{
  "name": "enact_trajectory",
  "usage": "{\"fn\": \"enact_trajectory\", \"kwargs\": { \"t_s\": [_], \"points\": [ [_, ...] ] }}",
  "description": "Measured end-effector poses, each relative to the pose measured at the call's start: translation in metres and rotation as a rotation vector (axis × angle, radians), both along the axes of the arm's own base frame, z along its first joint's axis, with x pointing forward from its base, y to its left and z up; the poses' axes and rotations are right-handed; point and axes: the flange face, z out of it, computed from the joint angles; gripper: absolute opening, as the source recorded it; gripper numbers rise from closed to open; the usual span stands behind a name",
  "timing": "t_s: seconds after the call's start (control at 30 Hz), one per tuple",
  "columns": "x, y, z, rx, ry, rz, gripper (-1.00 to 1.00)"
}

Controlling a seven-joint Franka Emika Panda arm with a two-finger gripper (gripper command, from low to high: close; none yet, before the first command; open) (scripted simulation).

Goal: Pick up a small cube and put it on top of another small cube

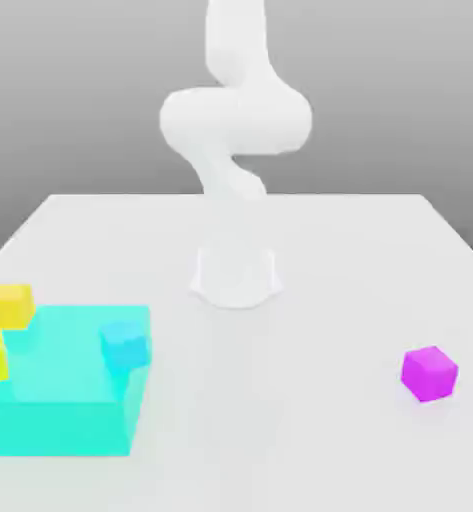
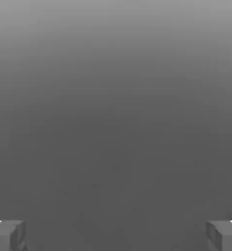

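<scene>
Fingers [image 2: 116, 236] spread wide and empty, the arm should descend squarely over the magenta cube [image 1: 429, 374], alone on the table [image 1: 280, 440] toward the exterior view's right, turning to match its angled faces before gripping.

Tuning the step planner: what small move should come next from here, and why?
Probably swing the end effector toward the purple cube, staying open. Its fingers stand wide apart with nothing between them, and the cube sits alone on the table at the exterior view's right, away from the teal block and the other cubes at the left.
</scene>
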Motion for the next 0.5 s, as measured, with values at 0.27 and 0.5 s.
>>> {"fn": "enact_trajectory", "kwargs": {
  "t_s": [0.27, 0.5],
  "points": [
    [0.046, 0.117, -0.165, -0.223, 0.204, 0.547, 0.0],
    [0.009, 0.209, -0.312, -0.423, 0.342, 1.037, 0.0]
  ]
}}
